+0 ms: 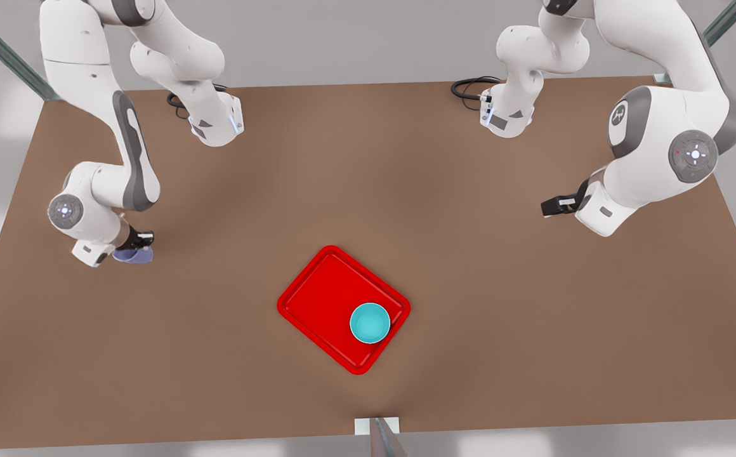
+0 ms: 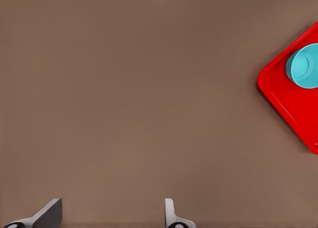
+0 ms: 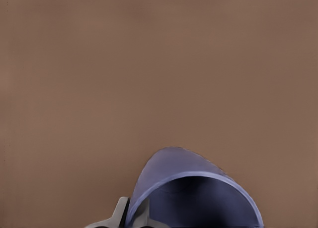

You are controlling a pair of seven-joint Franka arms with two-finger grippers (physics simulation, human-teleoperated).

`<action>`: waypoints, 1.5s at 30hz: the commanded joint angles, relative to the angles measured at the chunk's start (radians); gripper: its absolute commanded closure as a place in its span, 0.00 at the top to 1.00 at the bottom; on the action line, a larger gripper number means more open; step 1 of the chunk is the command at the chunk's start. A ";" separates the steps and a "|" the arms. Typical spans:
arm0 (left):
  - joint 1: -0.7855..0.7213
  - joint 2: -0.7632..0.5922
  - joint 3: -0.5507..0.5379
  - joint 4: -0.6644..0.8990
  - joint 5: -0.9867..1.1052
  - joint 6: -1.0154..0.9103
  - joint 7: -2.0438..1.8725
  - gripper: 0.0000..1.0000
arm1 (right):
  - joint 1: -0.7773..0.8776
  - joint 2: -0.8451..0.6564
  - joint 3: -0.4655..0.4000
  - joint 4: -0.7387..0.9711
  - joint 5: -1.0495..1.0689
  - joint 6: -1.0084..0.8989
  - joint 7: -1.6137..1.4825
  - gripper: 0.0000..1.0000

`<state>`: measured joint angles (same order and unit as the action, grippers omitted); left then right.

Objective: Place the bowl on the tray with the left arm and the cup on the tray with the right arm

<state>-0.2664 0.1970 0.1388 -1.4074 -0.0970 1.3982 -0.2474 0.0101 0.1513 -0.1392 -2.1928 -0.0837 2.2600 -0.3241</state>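
The right gripper (image 1: 143, 241) pinches the rim of the pale purple cup (image 1: 133, 255), which could slip, while the left gripper (image 1: 549, 206) waits open, and the round teal bowl (image 1: 369, 322) sits on the flat red tray (image 1: 317, 292).

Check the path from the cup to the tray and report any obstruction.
Nothing visible blocks it. The cup, at the right end effector, has bare table between it and the tray. The bowl fills only the tray's far corner.

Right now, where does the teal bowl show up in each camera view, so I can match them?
Front view: the bowl sits in the tray's corner nearest the front view's right.
Left wrist view: bowl at the frame edge, on the tray.
Right wrist view: not in it.
Shared landmark: the red tray.
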 commanded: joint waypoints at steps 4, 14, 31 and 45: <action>0.001 -0.001 0.001 0.001 -0.001 -0.007 0.045 1.00 | 0.289 0.180 0.007 0.306 0.067 -0.043 0.099 0.21; 0.001 -0.001 0.001 0.001 -0.003 -0.007 0.043 1.00 | 0.603 0.447 0.009 0.702 0.084 -0.043 0.470 0.21; -0.016 -0.001 -0.002 0.001 -0.003 -0.030 0.036 1.00 | 0.694 0.574 0.010 0.728 0.082 -0.013 0.551 0.21; -0.019 0.001 -0.002 0.001 -0.004 -0.030 0.033 1.00 | 0.688 0.579 0.009 0.751 0.087 -0.013 0.542 1.00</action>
<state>-0.2855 0.1988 0.1363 -1.4071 -0.1017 1.3668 -0.2151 0.6982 0.7320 -0.1302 -1.4400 -0.0163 2.2624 0.2080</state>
